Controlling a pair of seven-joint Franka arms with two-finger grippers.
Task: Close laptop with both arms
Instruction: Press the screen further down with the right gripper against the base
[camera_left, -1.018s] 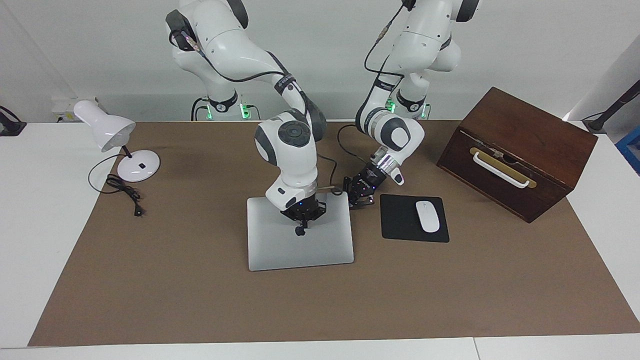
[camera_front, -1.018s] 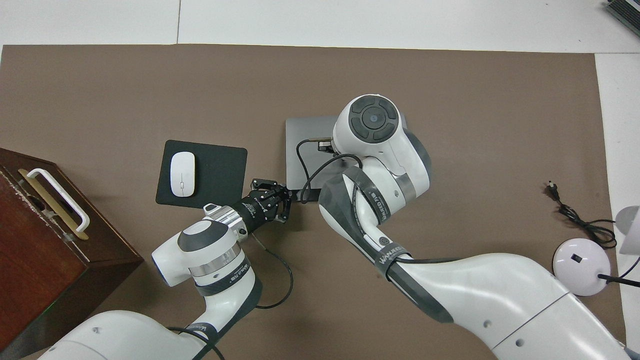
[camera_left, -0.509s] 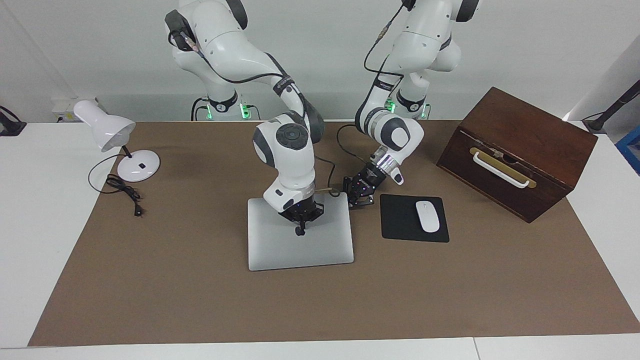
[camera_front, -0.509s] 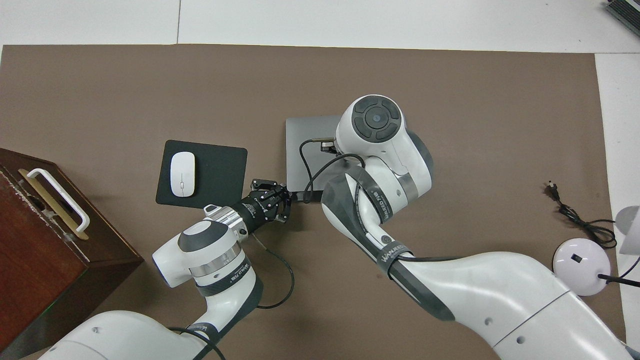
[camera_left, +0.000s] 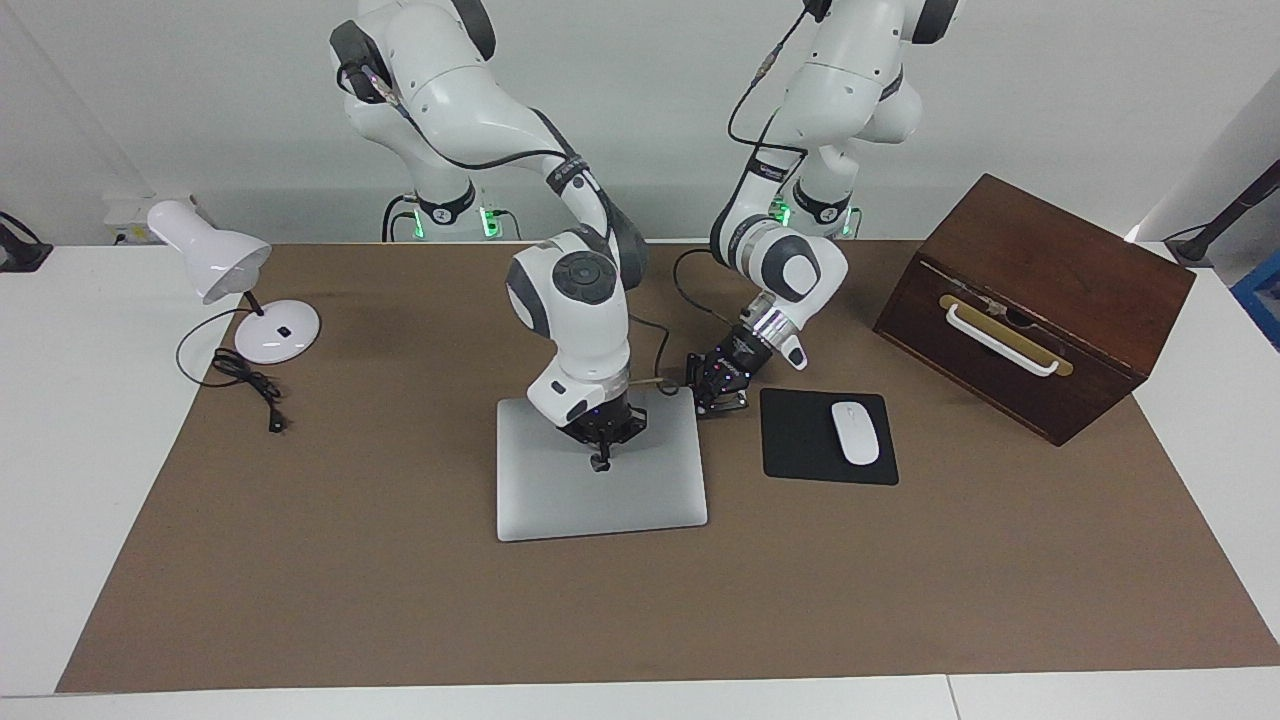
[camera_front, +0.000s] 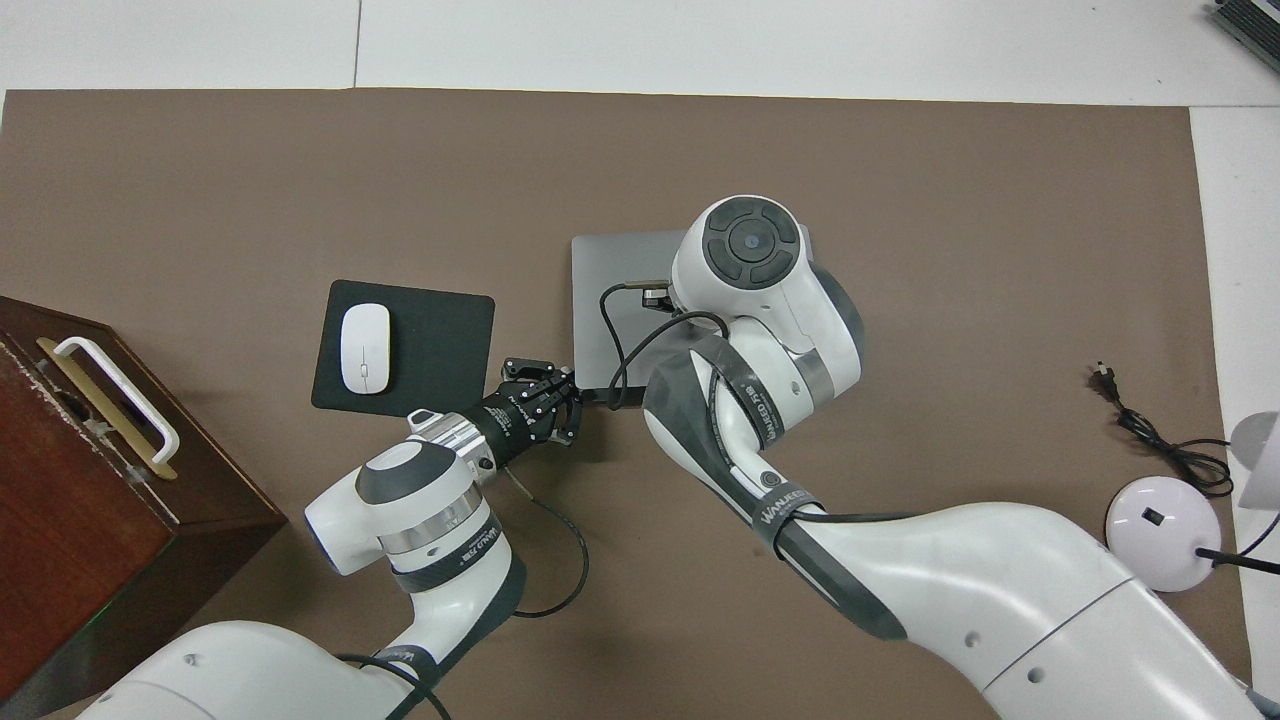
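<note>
Lying flat and shut on the brown table mat (camera_left: 350, 580), the laptop (camera_left: 600, 495) sits near the middle of the table with its silver-grey lid up. The right gripper (camera_left: 600, 462) stands over the lid, pointing straight down, its fingertips pressed together on or just above the metal; contact cannot be told for sure. The left gripper (camera_left: 722, 395) reaches in low at the laptop's corner nearest the robots, toward the left arm's end, between the laptop and the black mouse pad (camera_left: 800, 450); its fingertips are closed too and hold nothing. A white mouse (camera_left: 854, 432) lies on the pad. A dark wooden box (camera_left: 1035, 300) with a white handle stands toward the left arm's end, and a white desk lamp (camera_left: 235, 285) with its black cord toward the right arm's end.
</note>
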